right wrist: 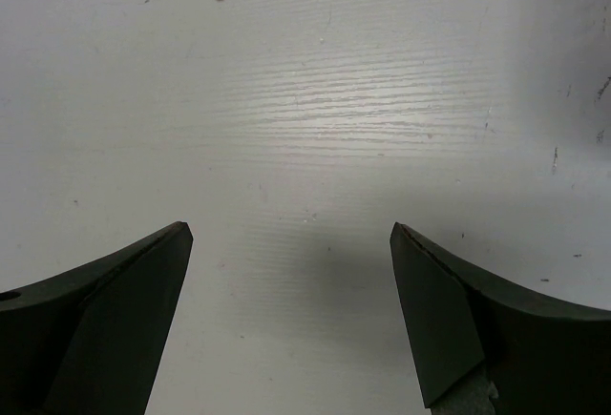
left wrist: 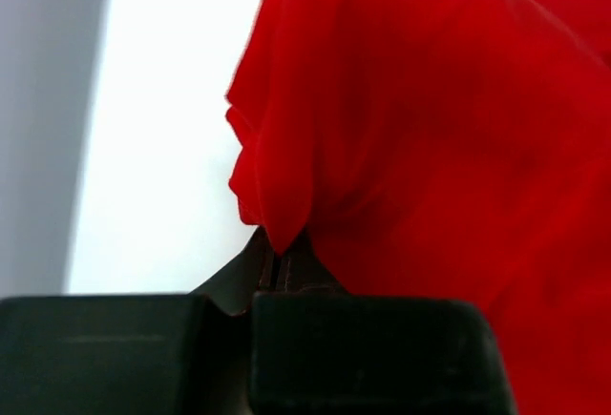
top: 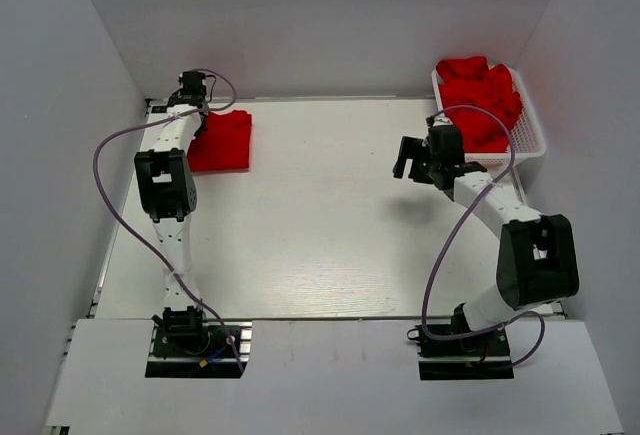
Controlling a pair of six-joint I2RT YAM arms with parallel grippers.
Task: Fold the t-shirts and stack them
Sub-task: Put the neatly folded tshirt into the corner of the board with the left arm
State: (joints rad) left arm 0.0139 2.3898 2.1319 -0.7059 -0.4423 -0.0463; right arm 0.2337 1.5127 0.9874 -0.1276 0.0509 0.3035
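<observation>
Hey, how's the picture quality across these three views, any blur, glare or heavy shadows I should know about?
Top external: even, soft light, only faint shadows, no glare. Left wrist: the red t-shirt fills most of the frame, too close and blurred; the left gripper pinching it is a dark mass. Right wrist: table grain sharp, with a soft shadow between the open right gripper fingers.

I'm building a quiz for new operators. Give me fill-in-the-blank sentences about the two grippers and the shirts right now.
1. The left gripper is ____ on the folded t-shirt.
2. The right gripper hangs ____ above bare table.
3. The white basket holds crumpled t-shirts coloured ____.
Missing words: shut; open; red.
</observation>
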